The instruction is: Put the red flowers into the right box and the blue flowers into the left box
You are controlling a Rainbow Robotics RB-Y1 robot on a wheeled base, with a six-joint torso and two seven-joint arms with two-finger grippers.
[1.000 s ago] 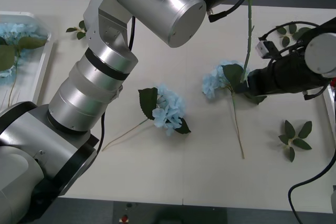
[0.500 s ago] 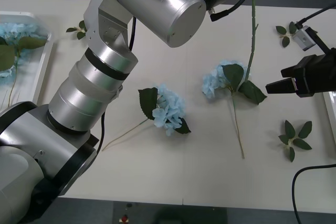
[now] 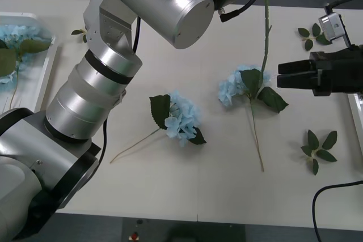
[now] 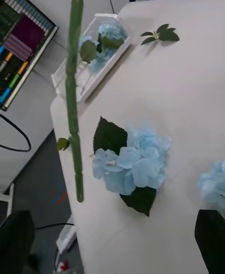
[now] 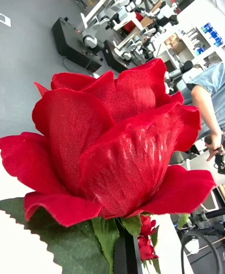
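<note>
The right gripper (image 3: 279, 76) holds its black fingers (image 3: 292, 67) wide open on nothing, hovering over the right part of the table (image 3: 227, 196), just beside a green stem (image 3: 265, 21) that hangs from above. The left gripper's fingers are clamped shut; its wrist view has a red rose (image 5: 112, 147) up close, and the left arm (image 3: 108, 72) reaches high across the top of the front view, where that stem comes down.

The left box (image 3: 48, 66) sits at the table's far left edge and has blue flowers (image 3: 14, 35) with dark leaves in it; the right wrist view shows the same tray (image 4: 70, 75) with blue clusters inside. A sliver of the right box (image 3: 356, 114) shows at the right edge; what lies in it cannot be seen.

Half a second ago the right gripper sat lower and pointed slightly downward; it has since risen and levelled out. A second ago it was against the leaves of the right-hand blue flower. The hanging stem has swung a little to the left.

On the bare table lie two blue flowers: one at centre (image 3: 181, 117), one to its right (image 3: 235, 86). Three loose leaf sprigs lie about: far left (image 3: 84, 31), far right (image 3: 312, 33), near right (image 3: 319, 150).
</note>
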